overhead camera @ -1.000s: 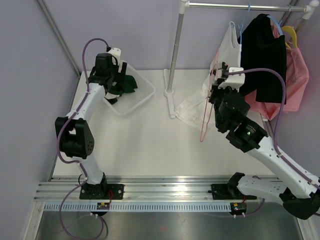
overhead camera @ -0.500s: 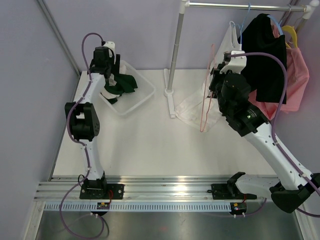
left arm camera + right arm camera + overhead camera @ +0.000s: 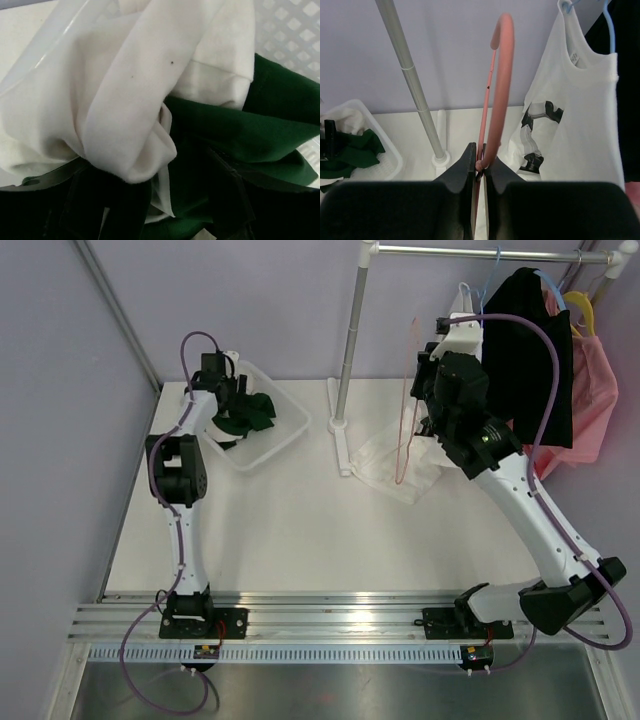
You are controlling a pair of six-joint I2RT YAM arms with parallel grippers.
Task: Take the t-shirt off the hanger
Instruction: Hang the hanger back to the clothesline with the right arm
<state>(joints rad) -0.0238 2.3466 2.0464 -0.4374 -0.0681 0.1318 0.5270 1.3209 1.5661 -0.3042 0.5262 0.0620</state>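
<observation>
On the right half of the surface [image 3: 300,530], the right tool [image 3: 480,161] is closed narrow on the pink hanger [image 3: 498,100], its two fingers pinching the hanger low down while the thick bow curves up and over the tool in the wrist view. Seen from above, the hanger hangs almost upright from the tool, near the rack pole [image 3: 350,340]. Its lower end overlaps the white cloth, which trails down from the rail and lies spread flat on the surface just beside the foot of the pole. Whether the bottom of the hanger sits inside the cloth or only in front of it I cannot tell.

At the far left, the left tool [image 3: 232,398] reaches into the clear plastic bin [image 3: 277,446], down among the clothes. Its wrist view is filled with a white cloth [image 3: 125,100] lying over a green garment [image 3: 240,125]. The tool's dark fingers show blurred along the bottom edge, wide apart, with cloth between them and no grip that I can make out.

Behind the right arm, a white printed top [image 3: 580,110], a black garment [image 3: 530,350] and a pink garment [image 3: 590,390] hang from the rail [image 3: 470,252]
</observation>
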